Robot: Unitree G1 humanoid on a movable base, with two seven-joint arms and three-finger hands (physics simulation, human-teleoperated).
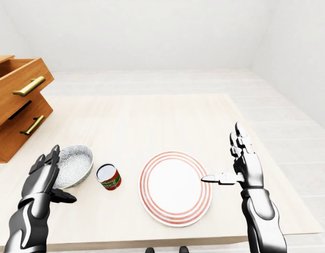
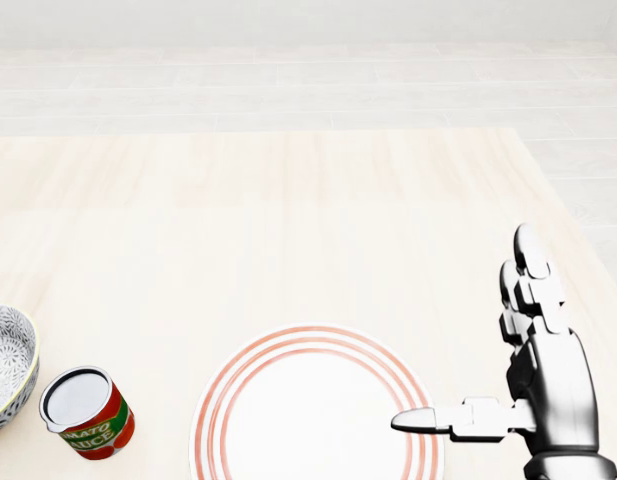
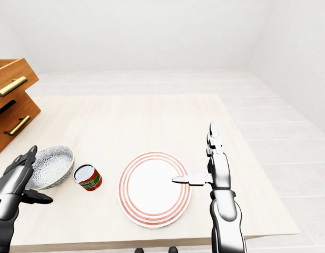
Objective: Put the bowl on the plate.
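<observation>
**Getting ready to grab the bowl**

The left hand [image 1: 43,178] is spread wide open. The bowl [image 1: 75,164] sits just to its right, very close, but the fingers are not closed round it. So the grab is not done yet. I think the next move is to hold the rim, lift, and carry the bowl over the can [image 2: 86,412] to the plate [image 1: 175,188]. The right hand [image 1: 245,167] is open too, with its thumb poking over the plate's edge. The can's label looks like "Tomato Sauce".
</observation>
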